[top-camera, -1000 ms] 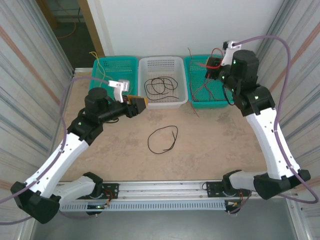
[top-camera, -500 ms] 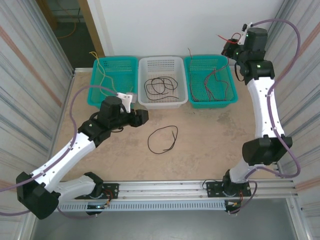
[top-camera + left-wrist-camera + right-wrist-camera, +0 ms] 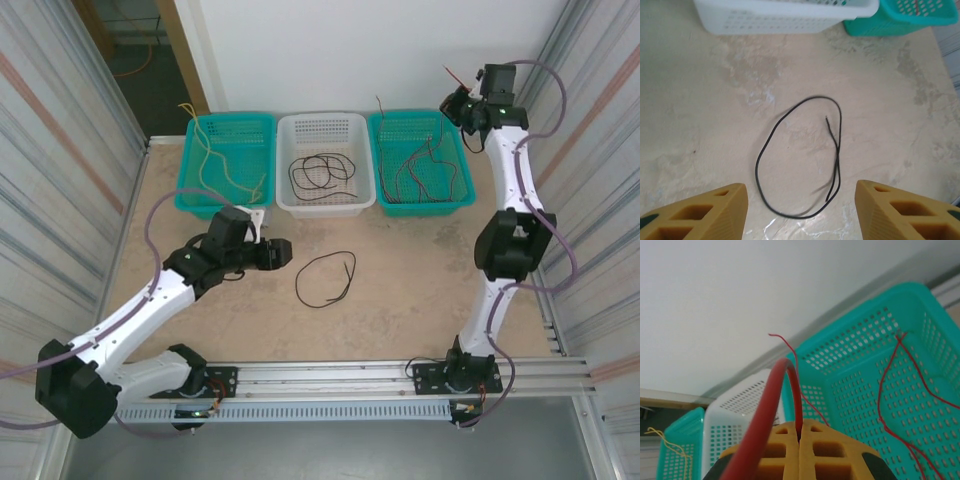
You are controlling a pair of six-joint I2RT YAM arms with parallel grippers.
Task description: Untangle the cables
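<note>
A black cable (image 3: 298, 285) lies in a loose loop on the table, its ends crossing on the right side. My left gripper (image 3: 285, 252) hovers just left of it, open and holding nothing. In the left wrist view the loop (image 3: 757, 170) lies ahead of and between the yellow fingertips (image 3: 715, 210). My right gripper (image 3: 455, 100) is raised high over the right teal basket (image 3: 425, 207), shut on a red cable (image 3: 771, 390). That cable arches out of the shut jaws, and thin red strands (image 3: 880, 390) trail down into the basket.
Three baskets line the back edge. The left teal basket (image 3: 210, 203) holds yellow cables, the white middle basket (image 3: 327, 205) holds black ones, and the right teal one holds red ones. Corrugated walls close both sides, and a rail (image 3: 330, 375) runs along the near edge.
The right arm has swung down and back, holding the red cable high above the right basket. The left gripper has come away from the baskets toward the black loop.
</note>
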